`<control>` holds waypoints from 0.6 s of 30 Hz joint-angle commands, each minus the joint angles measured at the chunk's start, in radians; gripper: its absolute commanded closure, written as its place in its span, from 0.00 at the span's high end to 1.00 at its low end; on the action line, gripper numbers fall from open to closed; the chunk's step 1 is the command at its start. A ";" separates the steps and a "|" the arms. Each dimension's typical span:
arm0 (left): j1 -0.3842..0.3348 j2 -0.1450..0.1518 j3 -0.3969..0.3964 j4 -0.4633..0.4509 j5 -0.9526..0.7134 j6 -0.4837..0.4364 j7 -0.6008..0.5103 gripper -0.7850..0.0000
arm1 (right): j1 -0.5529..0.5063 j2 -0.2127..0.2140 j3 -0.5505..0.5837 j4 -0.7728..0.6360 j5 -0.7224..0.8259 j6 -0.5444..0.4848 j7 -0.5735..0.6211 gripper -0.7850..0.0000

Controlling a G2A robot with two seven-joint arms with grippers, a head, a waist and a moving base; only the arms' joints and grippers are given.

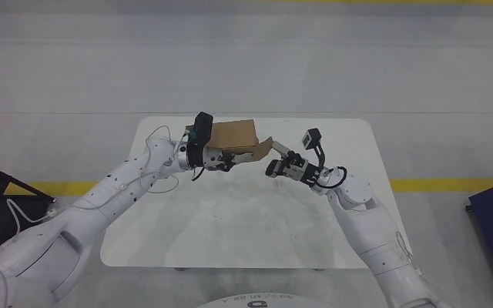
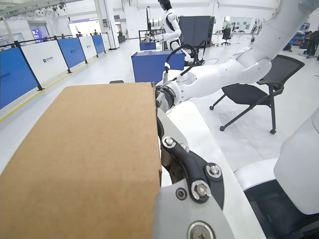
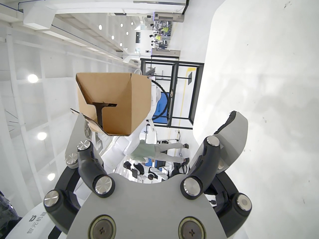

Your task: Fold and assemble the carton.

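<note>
A brown carton (image 1: 235, 137) is held up over the far middle of the white table (image 1: 254, 223), with one flap (image 1: 263, 149) hanging out toward my right arm. My left gripper (image 1: 222, 159) is shut on the carton's near wall. One finger (image 2: 183, 159) lies outside that wall beside the carton (image 2: 87, 155); the other finger (image 3: 100, 115) shows dark inside the carton (image 3: 124, 100). My right gripper (image 1: 276, 166) sits just off the flap, open (image 3: 157, 128), facing the carton's open end. One of its fingertips (image 3: 81, 128) is at the flap's torn edge.
The table's near half is bare white surface. A black chair (image 2: 261, 88) and a blue cabinet (image 2: 157, 63) stand on the floor beyond the table's right end. Yellow floor tape (image 1: 431, 185) runs past both table ends.
</note>
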 commanded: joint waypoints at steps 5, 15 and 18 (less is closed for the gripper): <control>0.017 0.003 -0.033 -0.013 -0.018 0.000 0.000 0.00 | -0.007 0.007 0.007 -0.006 -0.021 0.010 0.024 1.00; 0.054 0.008 -0.088 -0.034 -0.035 0.000 0.000 0.00 | -0.009 0.010 0.012 -0.009 -0.002 0.008 0.007 1.00; 0.054 0.006 -0.076 -0.046 -0.032 0.000 0.000 0.00 | 0.007 0.005 -0.017 -0.009 -0.021 0.019 -0.030 1.00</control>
